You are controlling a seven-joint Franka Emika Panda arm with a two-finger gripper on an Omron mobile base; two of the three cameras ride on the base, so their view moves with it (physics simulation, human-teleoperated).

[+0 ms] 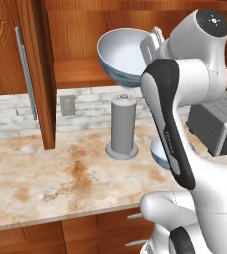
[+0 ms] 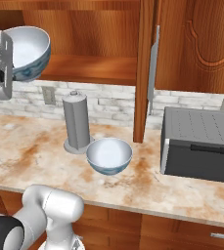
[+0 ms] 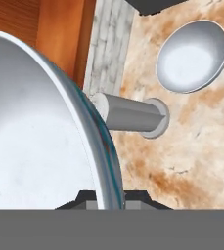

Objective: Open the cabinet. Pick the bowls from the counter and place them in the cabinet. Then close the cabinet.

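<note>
cabinet (image 1: 80,34): doors open | surface (image 1: 45,173): second bowl (image 2: 109,155) rests at cylinder's (image 2: 77,124) 4 o'clock (right base view) | raised bowl (image 1: 122,57): before shelf, tilted | end effector (image 3: 109,197): clamped on its rim

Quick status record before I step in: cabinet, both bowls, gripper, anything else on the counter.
cabinet: doors open, shelf bare where visible
held bowl: tilted, raised in front of the cabinet opening, above the shelf edge
gripper: shut on held bowl, pinching its rim
second bowl: upright on the counter, beside the grey cylinder
dark appliance: on the counter, to the right
</note>
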